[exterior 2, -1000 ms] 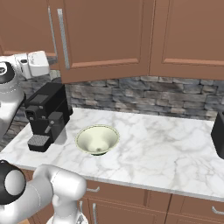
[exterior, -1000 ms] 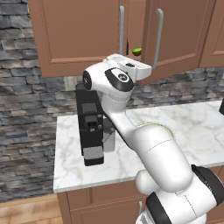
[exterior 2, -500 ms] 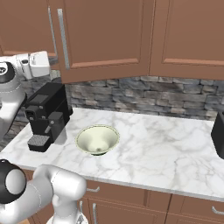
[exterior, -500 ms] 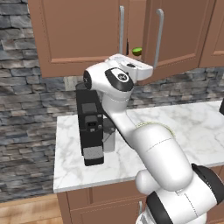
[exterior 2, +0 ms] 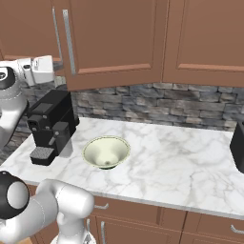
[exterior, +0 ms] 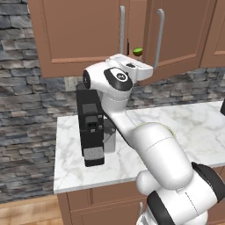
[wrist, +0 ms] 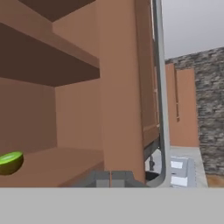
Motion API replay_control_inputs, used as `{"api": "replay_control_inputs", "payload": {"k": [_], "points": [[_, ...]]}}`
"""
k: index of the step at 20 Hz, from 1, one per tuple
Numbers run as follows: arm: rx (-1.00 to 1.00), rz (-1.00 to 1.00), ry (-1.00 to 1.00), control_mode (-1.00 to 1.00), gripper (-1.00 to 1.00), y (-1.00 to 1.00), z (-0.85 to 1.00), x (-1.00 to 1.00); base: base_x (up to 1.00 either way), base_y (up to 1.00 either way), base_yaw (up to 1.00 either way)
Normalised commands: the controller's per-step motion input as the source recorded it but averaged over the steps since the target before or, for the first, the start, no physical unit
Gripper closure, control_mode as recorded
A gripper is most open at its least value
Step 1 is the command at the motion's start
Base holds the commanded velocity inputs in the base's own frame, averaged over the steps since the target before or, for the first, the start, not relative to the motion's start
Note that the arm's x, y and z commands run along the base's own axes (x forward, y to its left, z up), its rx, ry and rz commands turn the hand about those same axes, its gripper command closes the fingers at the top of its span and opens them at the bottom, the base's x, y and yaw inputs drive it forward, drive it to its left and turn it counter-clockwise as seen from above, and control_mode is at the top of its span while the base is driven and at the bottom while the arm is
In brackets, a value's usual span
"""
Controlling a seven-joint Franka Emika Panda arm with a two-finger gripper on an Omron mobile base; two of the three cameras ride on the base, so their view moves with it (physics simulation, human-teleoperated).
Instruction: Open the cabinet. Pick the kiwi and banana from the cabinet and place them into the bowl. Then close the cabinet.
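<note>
Hand view showed the end effector [wrist: 110, 177], pinched together, at the cabinet [wrist: 118, 87] door's edge, kiwi [wrist: 9, 162] off to its left.

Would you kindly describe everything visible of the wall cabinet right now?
The cabinet is reddish-brown wood, wall-mounted above the marble counter, with two panelled doors, each carrying a long vertical silver bar handle. The right door stands slightly ajar, showing a green fruit in the gap. In the hand view, the door's edge and handle run upright beside an open interior with a wooden shelf above and the fruit resting on the cabinet floor.
</note>
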Motion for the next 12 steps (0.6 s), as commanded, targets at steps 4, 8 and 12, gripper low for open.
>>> {"api": "replay_control_inputs", "payload": {"k": [4, 8, 12], "points": [[0.00, -0.08, 0.00, -1.00, 1.00, -0.56, 0.00, -0.20, 0.00, 0.00, 0.00], [0.00, -0.08, 0.00, -1.00, 1.00, -0.67, 0.00, -0.31, 0.00, 0.00, 0.00], [0.00, -0.07, 0.00, -1.00, 1.00, -0.76, 0.00, -0.39, 0.00, 0.00, 0.00]]}}
